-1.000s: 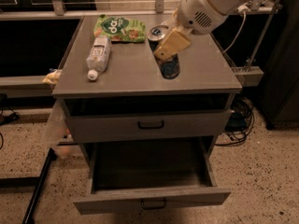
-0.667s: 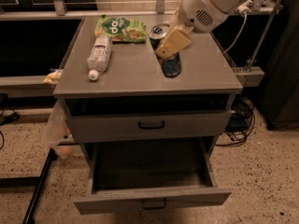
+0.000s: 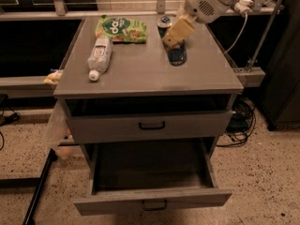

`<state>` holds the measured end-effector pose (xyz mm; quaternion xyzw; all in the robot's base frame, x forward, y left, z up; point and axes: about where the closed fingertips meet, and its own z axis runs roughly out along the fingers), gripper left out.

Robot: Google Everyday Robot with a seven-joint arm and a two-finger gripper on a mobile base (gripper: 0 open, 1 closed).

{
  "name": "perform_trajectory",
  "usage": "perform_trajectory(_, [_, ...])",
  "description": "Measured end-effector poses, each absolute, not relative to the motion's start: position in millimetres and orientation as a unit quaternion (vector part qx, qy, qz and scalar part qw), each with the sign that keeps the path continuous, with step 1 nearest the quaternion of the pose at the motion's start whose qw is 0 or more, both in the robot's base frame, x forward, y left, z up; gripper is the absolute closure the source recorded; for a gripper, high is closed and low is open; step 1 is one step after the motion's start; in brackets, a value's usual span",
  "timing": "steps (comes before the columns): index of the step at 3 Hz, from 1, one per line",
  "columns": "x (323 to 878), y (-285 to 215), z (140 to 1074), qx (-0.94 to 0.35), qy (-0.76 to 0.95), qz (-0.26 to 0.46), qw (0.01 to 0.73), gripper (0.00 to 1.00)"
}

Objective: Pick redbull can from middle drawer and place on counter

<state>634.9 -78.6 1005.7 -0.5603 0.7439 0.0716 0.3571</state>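
The pale yellow gripper [image 3: 176,37] sits at the dark blue redbull can [image 3: 177,56] held above the matte grey counter [image 3: 140,76]. The snack bag [image 3: 121,29] is green with white print. The middle drawer [image 3: 152,199] is grey, dark inside.

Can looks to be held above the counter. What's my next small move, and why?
Probably keep hold and lower the can to the counter: the redbull can is held above the counter, the gripper sits at its top, and the open middle drawer shows no can.
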Motion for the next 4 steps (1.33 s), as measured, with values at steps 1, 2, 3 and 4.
perform_trajectory(1, [661, -87, 1006, -0.531, 0.754, 0.081, 0.378, 1.00])
perform_trajectory(2, [674, -94, 997, -0.494, 0.765, 0.108, 0.399, 1.00])
perform_trajectory(3, [680, -102, 979, -0.454, 0.777, 0.144, 0.410, 1.00])
perform_trajectory(4, [683, -113, 961, -0.422, 0.787, 0.171, 0.415, 1.00])
